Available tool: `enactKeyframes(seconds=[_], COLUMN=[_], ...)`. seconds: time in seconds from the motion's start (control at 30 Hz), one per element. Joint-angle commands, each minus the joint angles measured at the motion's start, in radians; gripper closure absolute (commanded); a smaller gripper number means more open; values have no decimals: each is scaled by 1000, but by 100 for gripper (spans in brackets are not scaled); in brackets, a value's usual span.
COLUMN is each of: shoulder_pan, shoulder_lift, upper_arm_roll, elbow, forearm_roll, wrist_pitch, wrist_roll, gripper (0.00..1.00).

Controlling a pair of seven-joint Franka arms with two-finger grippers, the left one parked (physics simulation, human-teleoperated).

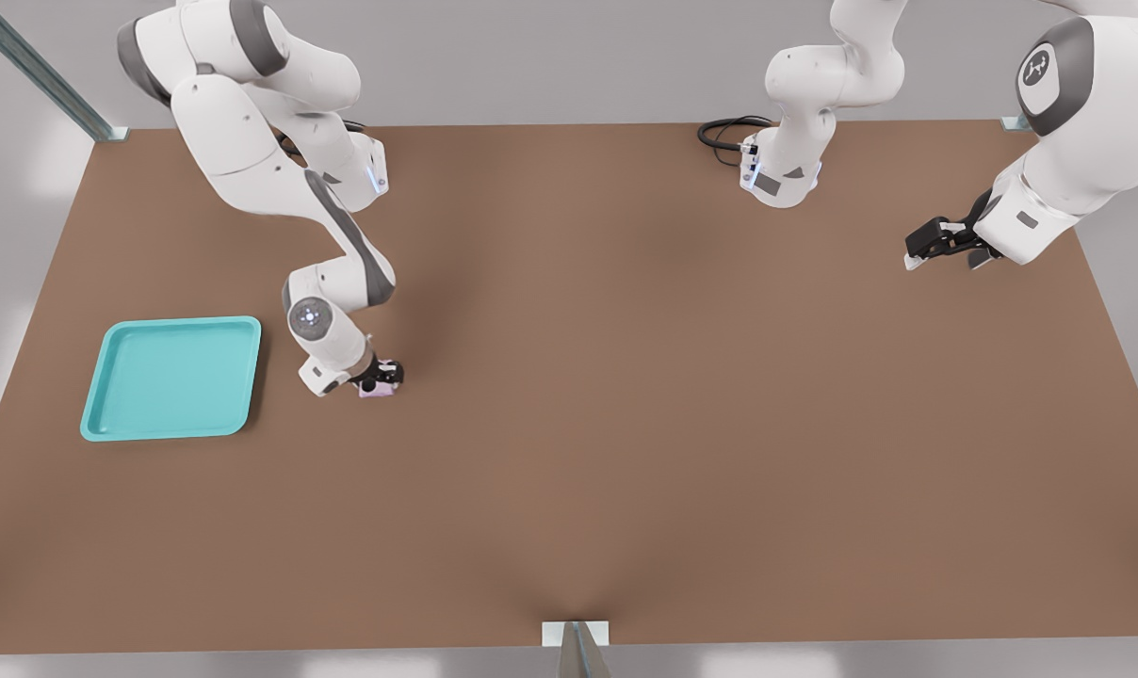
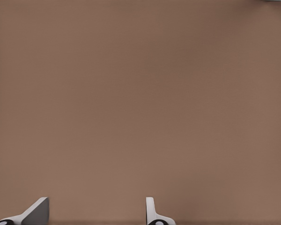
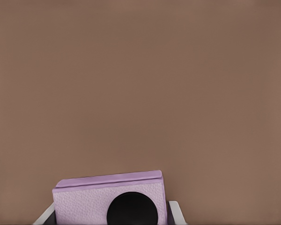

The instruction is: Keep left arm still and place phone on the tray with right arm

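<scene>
As gripper (image 1: 381,379) clasps phone (image 1: 378,391), tray (image 1: 98,414) beside

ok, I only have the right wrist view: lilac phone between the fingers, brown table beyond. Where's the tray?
Observer: The shallow turquoise plastic tray lies to the front view's left of the black two-finger hand, apart from it.
Operator: Which way does the hand point?
Observer: Away from the tray; the pale pink-lilac folded phone it grips is on its far side.
Operator: What's nearest the tray?
Observer: The white right arm; its round wrist disc hangs just beside the tray's rim.
</scene>
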Motion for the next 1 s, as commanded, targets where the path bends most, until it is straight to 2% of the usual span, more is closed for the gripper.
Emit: enactKeyframes(seconds=[0.0,0.1,0.17,0.3,0.4,0.43,0.47,0.6,0.67,0.7,0.73,0.77,0.8,0.83,0.9,0.93,0.97], shoulder_pan=[-5,-134,-271,-535,-677,-694,-708,-700,-684,-635,-546,-441,-204,-3,47,76,142], shoulder_lift=[-54,-160,-177,-169,-111,-88,-77,-78,-86,-88,-88,-141,-229,-259,-278,-255,-249], upper_arm_roll=[0,23,24,29,29,28,29,40,202,262,273,262,36,-181,-267,-276,-344], elbow=[7,35,32,33,40,53,64,151,553,700,829,882,865,868,868,868,868], forearm_roll=[-3,-1,1,5,5,5,5,5,7,-2,-3,2,7,28,122,119,117], wrist_pitch=[-84,-205,-227,-225,-211,-211,-214,-283,-686,-826,-954,-1035,-1075,-1116,-1152,-1167,-1175], wrist_roll=[-18,-128,-315,-637,-785,-809,-812,-814,-750,-642,-521,-407,-378,-363,-354,-354,-354], gripper=[22,22,22,22,22,22,0,0,0,0,0,0,0,0,0,0,0])
